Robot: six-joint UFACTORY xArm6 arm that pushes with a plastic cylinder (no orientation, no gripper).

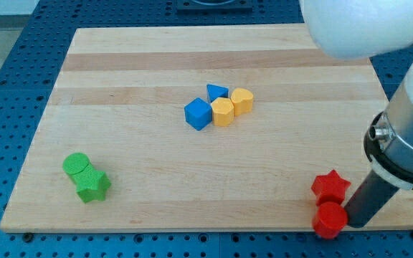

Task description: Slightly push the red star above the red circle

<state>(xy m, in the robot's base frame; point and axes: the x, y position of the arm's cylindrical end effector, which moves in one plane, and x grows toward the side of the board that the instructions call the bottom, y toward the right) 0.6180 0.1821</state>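
The red star [330, 185] lies near the board's bottom right corner. The red circle [330, 218] sits just below it, touching it, at the board's bottom edge. My dark rod comes down from the view's right, and my tip [352, 225] rests right beside the red circle, on its right side and a little below the star.
A blue cube [198, 114], a blue triangle [217, 92], a yellow hexagon [222, 112] and a yellow block [241, 101] cluster at the board's middle. A green circle [76, 165] and green star [93, 185] sit at the bottom left. The arm's white body [364, 25] overhangs the top right.
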